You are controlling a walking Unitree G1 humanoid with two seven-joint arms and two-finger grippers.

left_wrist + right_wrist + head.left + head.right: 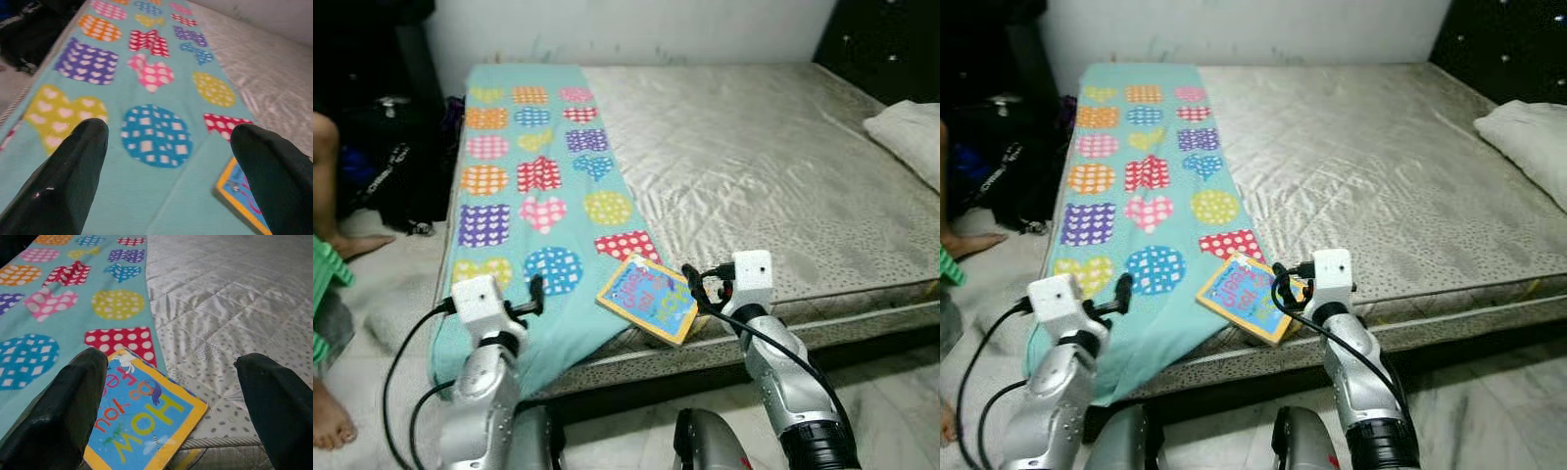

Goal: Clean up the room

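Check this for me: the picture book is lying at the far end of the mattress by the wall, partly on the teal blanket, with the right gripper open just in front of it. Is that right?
Not quite. The picture book lies at the near edge of the mattress, close to the robot, not by the wall; the left eye view shows this. The rest holds: it rests partly on the teal blanket, and the right gripper hovers just in front of it, jaws open.

Quilted satiny mattress point(754, 166), soft matt cloth blanket point(509, 196), glossy book point(648, 299)

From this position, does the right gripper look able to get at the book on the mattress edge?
Probably yes: the right gripper is open just beside the book, with nothing between them.
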